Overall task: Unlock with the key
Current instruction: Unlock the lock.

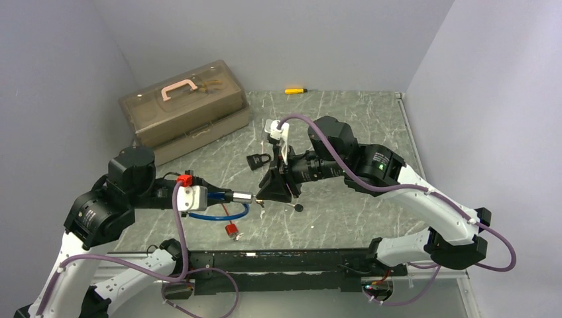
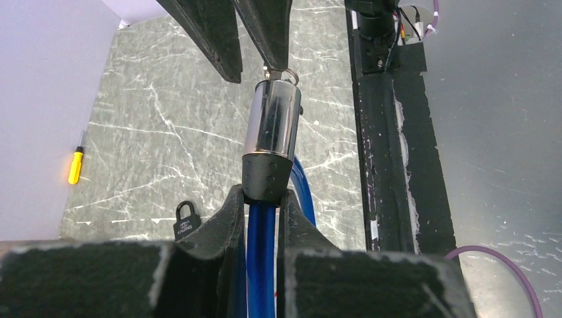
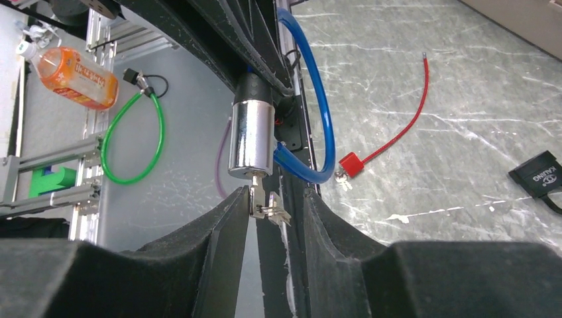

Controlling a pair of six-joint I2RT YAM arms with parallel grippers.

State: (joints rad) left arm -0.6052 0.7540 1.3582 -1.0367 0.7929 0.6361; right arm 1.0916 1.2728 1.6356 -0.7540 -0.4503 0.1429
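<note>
A blue cable lock with a chrome cylinder hangs above the table. My left gripper is shut on the blue cable just behind the cylinder's black collar. The key sits in the cylinder's free end, and a second key dangles from its ring. My right gripper faces the cylinder end-on, and its jaws straddle the key. Its left finger lies against the key's head. The right finger stands apart from it.
A red cable lock lies on the table below the blue one. A black padlock lies mid-table. A brown toolbox stands far left. At the back lies a yellow screwdriver.
</note>
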